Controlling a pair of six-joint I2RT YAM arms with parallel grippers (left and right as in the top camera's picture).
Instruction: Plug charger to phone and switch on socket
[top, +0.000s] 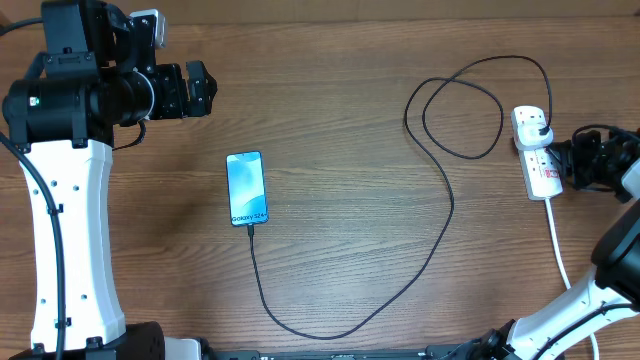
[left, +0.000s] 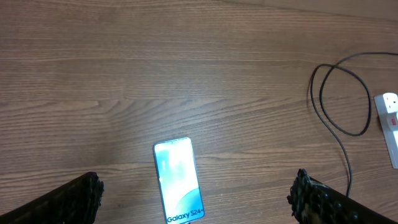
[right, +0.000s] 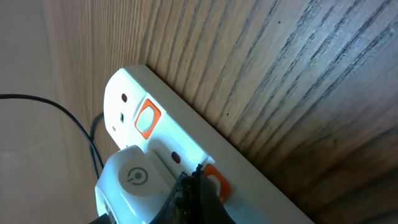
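The phone (top: 246, 188) lies flat at centre left with its light-blue screen up; it also shows in the left wrist view (left: 178, 180). The black charger cable (top: 440, 235) runs from the phone's bottom edge, loops right and ends at a plug (top: 540, 126) in the white socket strip (top: 541, 170). My left gripper (top: 205, 88) is open and empty, high above and left of the phone (left: 196, 193). My right gripper (top: 566, 165) is shut, and its tips (right: 196, 177) touch an orange-red switch (right: 216, 180) on the strip (right: 261, 186) beside the white plug body (right: 134, 177).
A second orange-red switch (right: 147, 118) sits further along the strip. The strip's white cord (top: 558, 250) runs toward the table's front edge. The charger cable makes a wide loop (top: 465, 110) left of the strip. The table is brown wood.
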